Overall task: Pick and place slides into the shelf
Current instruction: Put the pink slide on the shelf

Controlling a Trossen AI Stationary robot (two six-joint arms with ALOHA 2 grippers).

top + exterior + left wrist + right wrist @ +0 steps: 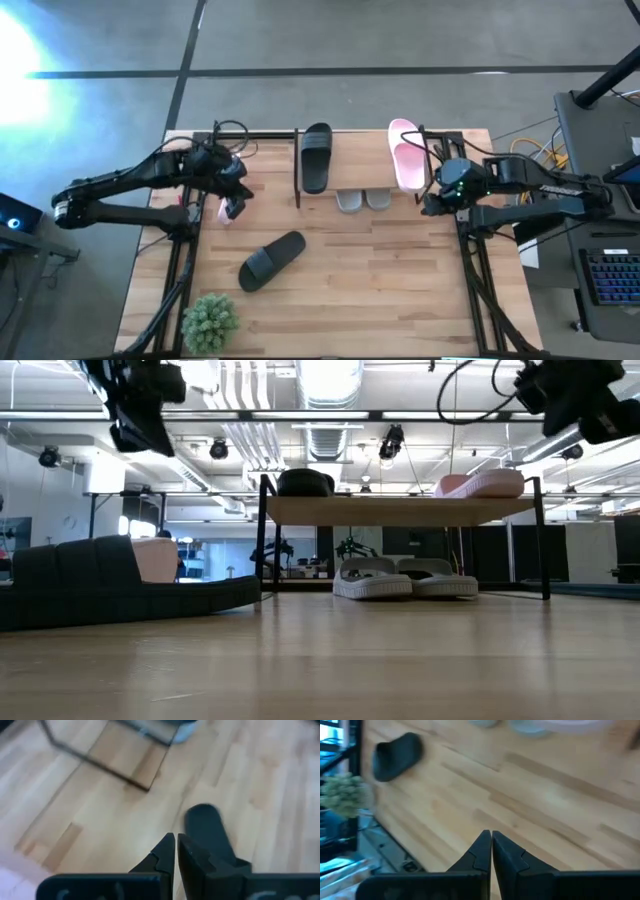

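small plant (210,322) near loose black slide (271,260) — table (380,290) corner.

The surface (400,290) is pale wood in butcher-block strips. The shelf (350,176) has a light plank top and thin black legs. On it lie a black slide (316,155) and a pink slide (405,152); light grey slides (363,200) sit beneath. Another black slide (271,260) lies by a green plant (210,322).
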